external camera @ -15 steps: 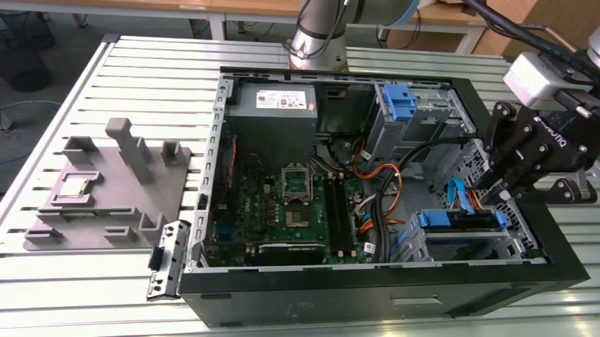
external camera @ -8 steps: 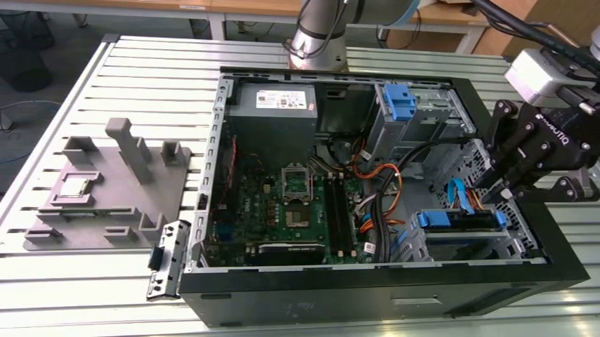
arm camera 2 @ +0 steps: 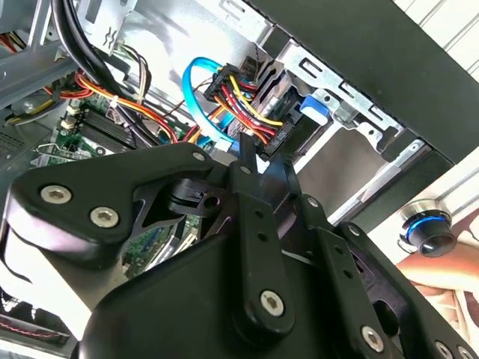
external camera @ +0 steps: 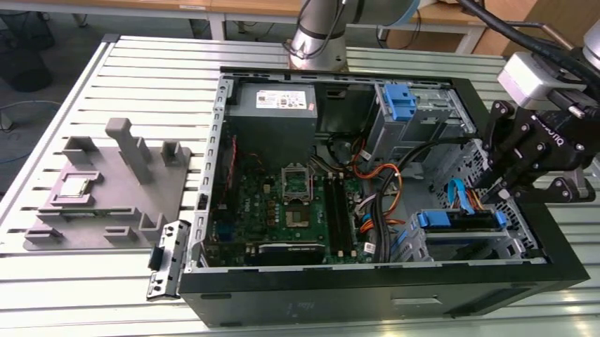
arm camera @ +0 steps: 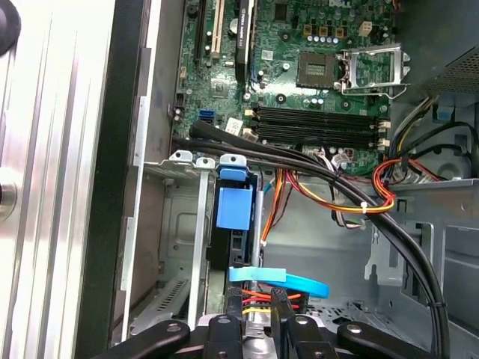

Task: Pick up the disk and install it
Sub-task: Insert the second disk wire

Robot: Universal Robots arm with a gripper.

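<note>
- Nearest the lens in both wrist views we see our own gripper [arm camera 2: 251, 161], black linkage plates and bolts; its fingertips are part open, with a small gap between them, and we cannot tell whether they pinch anything.
- Just beyond the tips sits the disk [arm camera: 233, 217], already standing in the drive cage [arm camera: 179, 224] at the case's front corner, its blue carrier tab facing up toward us.
- In the exterior view the disk [external camera: 457, 220] lies just below and toward the exterior view's left of the gripper [external camera: 506, 191]; the two are near, and contact is hidden.
- The disk's long axis appears to run down into the cage, roughly in line with the gripper's own reach.
- A light-blue data cable [arm camera: 278, 281] and red-yellow power wires [arm camera 2: 243, 101] crowd the space between fingertips and disk.
- We judge the disk seated or nearly so.
- A hand [arm camera 2: 441, 273] rests outside the case.
</note>
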